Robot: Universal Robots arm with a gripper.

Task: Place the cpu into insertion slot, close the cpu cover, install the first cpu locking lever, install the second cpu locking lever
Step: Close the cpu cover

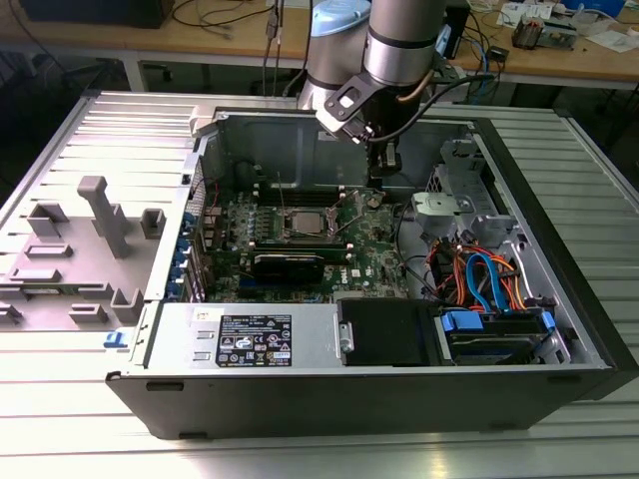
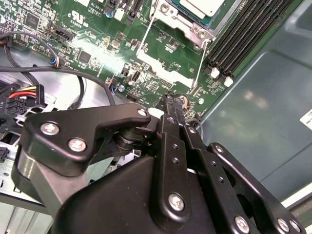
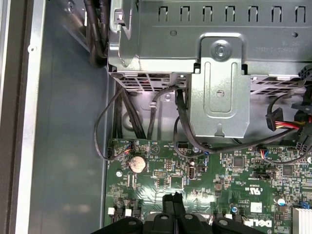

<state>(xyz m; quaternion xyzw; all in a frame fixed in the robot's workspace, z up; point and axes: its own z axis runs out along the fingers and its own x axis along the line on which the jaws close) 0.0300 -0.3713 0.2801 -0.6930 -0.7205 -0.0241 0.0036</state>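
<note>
The cpu (image 1: pixel 305 222) shows its silver-grey top (image 2: pixel 202 6) inside the insertion slot on the green board, so the slot's contact field is hidden. The cpu cover (image 2: pixel 194 29) lies flat around it as a metal frame. Two thin wire locking levers (image 2: pixel 146 31) (image 2: pixel 202 63) stick out from the socket's sides and look unlatched. My gripper (image 1: pixel 384 160) hangs over the board toward the exterior view's right of the socket, apart from it. Its black fingertips (image 2: pixel 168 100) are pressed together with nothing between them, as the first wrist view also shows (image 3: pixel 173 199).
A metal drive cage (image 3: pixel 219 87) with black cables stands just past the board's edge. A coin battery (image 3: pixel 137 164) and black memory slots (image 2: pixel 243 34) lie near the gripper. The power supply (image 1: pixel 250 339) and blue and orange cables (image 1: pixel 489 274) fill the case front. Grey fixtures (image 1: pixel 100 215) stand outside.
</note>
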